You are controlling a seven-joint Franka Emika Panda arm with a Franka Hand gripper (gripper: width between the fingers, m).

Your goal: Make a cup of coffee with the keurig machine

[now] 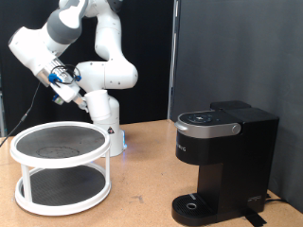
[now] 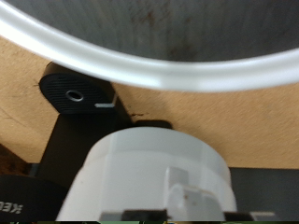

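The keurig machine [image 1: 222, 156] is a black box with a silver-trimmed lid. It stands on the wooden table at the exterior view's right, lid down, with its round drip base [image 1: 194, 203] bare. My gripper [image 1: 62, 85] hangs high in the air at the exterior view's upper left, above the white rack and far from the machine. A white cup shows between its fingers. In the wrist view the machine's drip base [image 2: 73, 93] and dark body [image 2: 70, 149] show, and so do my fingertips, at the bottom edge. The cup is in view in both frames.
A white two-tier round rack [image 1: 19, 151] stands on the table at the exterior view's left; its rim [image 2: 140, 70] crosses the wrist view. The arm's white base [image 1: 109, 128] stands behind it. A blurred white rounded body [image 2: 154, 173] fills the wrist view's lower middle.
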